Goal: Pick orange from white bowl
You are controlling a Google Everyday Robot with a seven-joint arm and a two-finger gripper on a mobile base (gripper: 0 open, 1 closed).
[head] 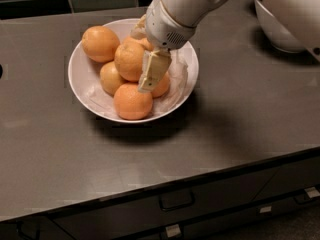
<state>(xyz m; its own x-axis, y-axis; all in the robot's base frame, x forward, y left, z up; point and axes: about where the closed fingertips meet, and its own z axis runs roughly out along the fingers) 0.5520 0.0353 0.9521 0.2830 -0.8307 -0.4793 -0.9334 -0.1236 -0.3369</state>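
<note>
The white bowl (80, 79), lined with crumpled white paper, stands on the dark counter at the upper left and holds several oranges. A large orange (130, 60) lies in the middle, one (100, 43) at the back left and one (132, 101) at the front. My gripper (150, 83) reaches down into the bowl from the upper right. It sits against the right side of the middle orange. A smaller orange (162, 86) shows partly behind it. The white arm hides the bowl's back right.
A second white bowl (277, 34) stands at the back right, mostly hidden by my arm. The grey counter (225, 129) ends at a front edge with drawers and handles (176, 201) below. Dark tiles run along the back.
</note>
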